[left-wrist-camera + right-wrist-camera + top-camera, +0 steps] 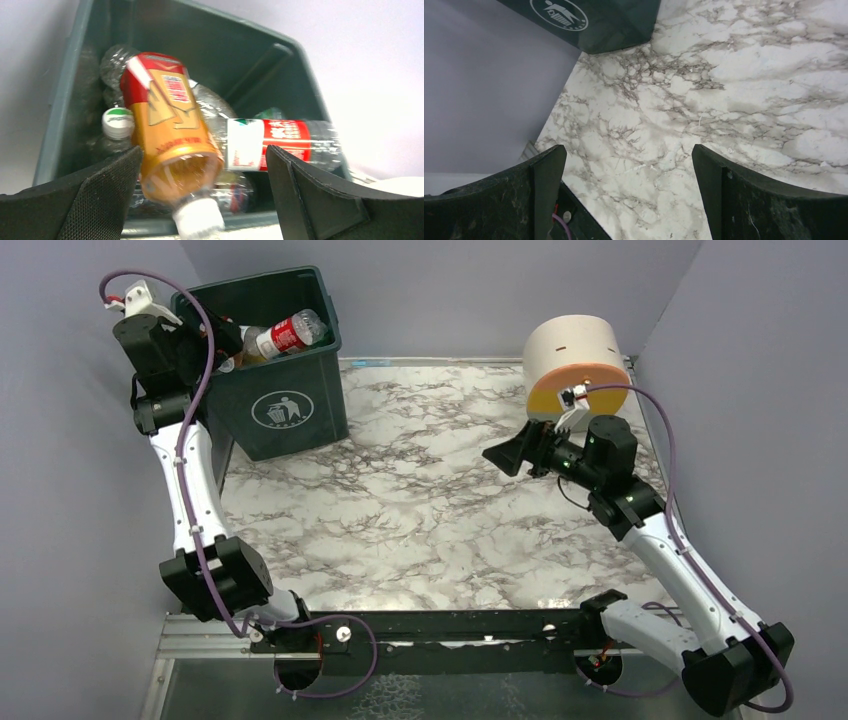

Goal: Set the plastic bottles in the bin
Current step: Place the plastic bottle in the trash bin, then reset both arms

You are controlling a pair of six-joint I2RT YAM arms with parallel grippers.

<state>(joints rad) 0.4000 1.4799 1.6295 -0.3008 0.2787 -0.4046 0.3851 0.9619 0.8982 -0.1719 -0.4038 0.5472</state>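
Nearest, the right tool (pixel 627 150) hangs over the marbled bench (pixel 420 510) with its jaws spread wide and nothing between them. I judge it is parked at mid-right to keep out of the other arm's way. Farther back, at the upper right of the top view, stands the cylinder (pixel 572 360), its front partly covered by the right wrist's cable. Farthest, at the upper left, the left tool (pixel 203 150) is poised above the mouth of the bin (pixel 285 405), its jaws also wide apart. An amber bottle (pixel 170 135) lies in the gap, white cap toward the bottom of the frame. It is narrower than the opening, so it looks let go rather than gripped, placed there to drop inside the walls. It is smeared by blur, and I cannot tell whether it brushes the finger (pixel 100 190) at the frame's left. Beyond it a red-label bottle (pixel 272 145) lies across the heap, with a green-capped bottle (pixel 118 123) to its left. Deeper bottles are dim and overlapping, so I cannot count them.
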